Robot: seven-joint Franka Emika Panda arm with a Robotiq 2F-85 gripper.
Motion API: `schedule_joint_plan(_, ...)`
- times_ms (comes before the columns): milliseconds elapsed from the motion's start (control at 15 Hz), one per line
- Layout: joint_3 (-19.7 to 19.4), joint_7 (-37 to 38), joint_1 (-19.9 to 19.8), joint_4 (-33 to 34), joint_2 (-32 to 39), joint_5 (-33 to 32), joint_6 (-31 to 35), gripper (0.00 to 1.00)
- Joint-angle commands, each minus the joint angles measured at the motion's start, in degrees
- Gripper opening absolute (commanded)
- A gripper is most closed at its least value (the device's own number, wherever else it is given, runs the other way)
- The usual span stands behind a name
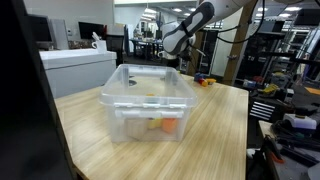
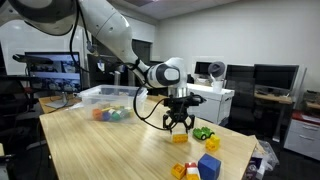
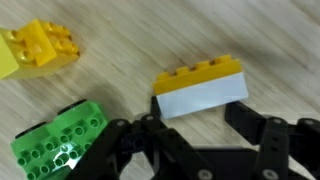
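My gripper is open and points down at the wooden table. A brick with a yellow studded top and a pale side lies just ahead of the fingertips, roughly between the two fingers, and is not gripped. A green studded toy car lies to its left and a yellow brick is further off. In an exterior view my gripper hovers low over the table next to the green toy car and a small yellow brick.
A clear plastic bin holding coloured toys stands on the table and also shows in an exterior view. A blue brick and another yellow one lie near the table's edge. Desks, monitors and chairs surround the table.
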Motion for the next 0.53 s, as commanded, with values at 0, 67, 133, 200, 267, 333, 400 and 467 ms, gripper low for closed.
schedule_joint_plan(0,0.1,-1.5,-0.3,-2.2,-1.0,-0.2,1.6,0.38)
schedule_joint_plan(67,0.1,-1.5,-0.3,-2.2,-1.1,-0.3,1.7,0.30)
schedule_joint_plan(133,0.1,-1.6,-0.3,-2.2,-1.2,-0.3,1.9,0.23)
schedule_joint_plan(200,0.0,-1.6,-0.2,-2.0,-1.2,-0.4,1.9,0.16)
schedule_joint_plan(267,0.4,-2.2,-0.5,-1.7,-1.2,0.0,1.4,0.18)
schedule_joint_plan(333,0.4,-2.3,-0.5,-1.7,-1.2,0.0,1.2,0.53)
schedule_joint_plan(400,0.3,-2.5,-0.5,-1.7,-1.1,0.1,1.1,0.49)
schedule_joint_plan(467,0.3,-2.7,-0.6,-1.8,-1.2,0.1,0.9,0.51)
